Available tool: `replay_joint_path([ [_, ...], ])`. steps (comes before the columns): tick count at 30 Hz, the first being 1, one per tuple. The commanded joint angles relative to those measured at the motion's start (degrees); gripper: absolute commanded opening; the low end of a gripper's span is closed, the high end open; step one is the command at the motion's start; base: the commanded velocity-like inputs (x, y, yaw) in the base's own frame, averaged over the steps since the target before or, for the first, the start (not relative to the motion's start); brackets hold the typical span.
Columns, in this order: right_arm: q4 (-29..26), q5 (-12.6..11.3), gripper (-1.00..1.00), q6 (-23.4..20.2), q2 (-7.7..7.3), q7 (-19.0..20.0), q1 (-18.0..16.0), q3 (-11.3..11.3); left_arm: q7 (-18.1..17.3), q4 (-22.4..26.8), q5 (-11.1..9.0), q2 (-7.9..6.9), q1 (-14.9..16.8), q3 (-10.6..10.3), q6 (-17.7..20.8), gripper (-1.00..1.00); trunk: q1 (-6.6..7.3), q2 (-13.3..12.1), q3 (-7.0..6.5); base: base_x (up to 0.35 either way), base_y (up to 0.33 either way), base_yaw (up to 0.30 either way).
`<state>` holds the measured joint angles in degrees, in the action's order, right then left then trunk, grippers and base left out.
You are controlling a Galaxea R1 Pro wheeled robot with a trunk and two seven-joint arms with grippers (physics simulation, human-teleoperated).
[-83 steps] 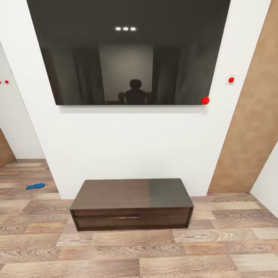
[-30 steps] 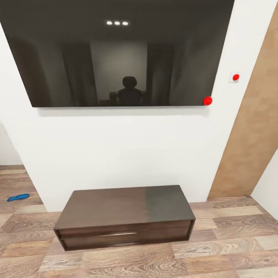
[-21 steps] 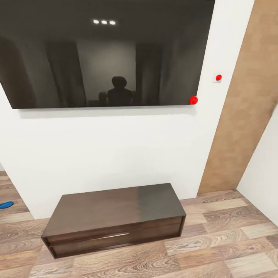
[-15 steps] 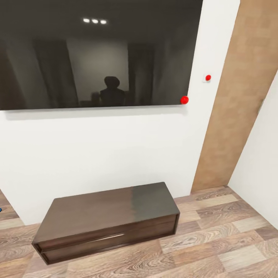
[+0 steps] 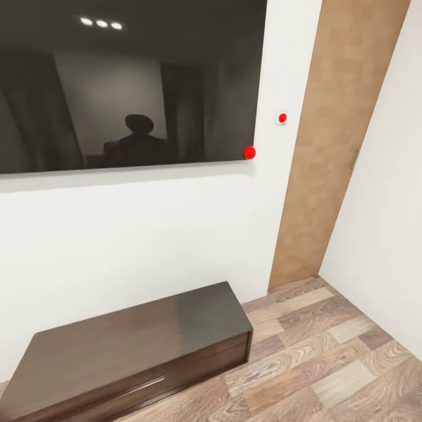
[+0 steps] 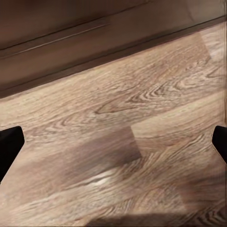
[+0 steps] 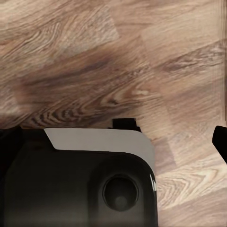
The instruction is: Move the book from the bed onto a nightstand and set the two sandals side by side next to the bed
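The book, the bed, the nightstand and both sandals are out of view. I face a white wall of the bedroom, above its wood-plank floor (image 5: 328, 363). In the left wrist view my left gripper (image 6: 113, 144) is open, its dark fingertips (image 6: 9, 147) spread far apart over bare planks, with nothing between them. In the right wrist view my right gripper (image 7: 113, 138) hangs over the floor above my own base. One dark fingertip (image 7: 220, 140) sits at the picture's edge, and nothing is held.
A long low dark-brown TV cabinet (image 5: 129, 346) stands against the wall under a large black screen (image 5: 117, 82). A tan wooden panel (image 5: 334, 135) and a white side wall (image 5: 387, 223) close the corner at right. My dark base (image 7: 80, 184) is below the right arm.
The head camera has turned right and come closer. The cabinet and screen slid left in the picture, and the blue sandal on the floor at far left has left the view.
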<state>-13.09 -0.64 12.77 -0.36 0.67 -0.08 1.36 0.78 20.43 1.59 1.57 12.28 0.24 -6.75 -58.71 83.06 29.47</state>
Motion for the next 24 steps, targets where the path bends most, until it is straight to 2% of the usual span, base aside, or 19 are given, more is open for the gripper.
replay_joint_path([
  [1, -0.01, -0.07, 1.0, 0.15, 0.01, 0.02, -0.01, 0.13, 0.09, -0.01, 0.17, 0.01, 0.03, 0.02, -0.19, 1.0, -0.02, 0.02, 0.05, 0.152, 0.0, -0.284],
  [24, -0.01, -0.07, 1.0, 0.15, 0.01, -0.06, -0.01, 0.11, 0.08, -0.03, 0.08, 0.01, 0.03, 0.02, -0.22, 1.0, -0.02, 0.02, 0.05, 0.014, 0.0, -0.284],
])
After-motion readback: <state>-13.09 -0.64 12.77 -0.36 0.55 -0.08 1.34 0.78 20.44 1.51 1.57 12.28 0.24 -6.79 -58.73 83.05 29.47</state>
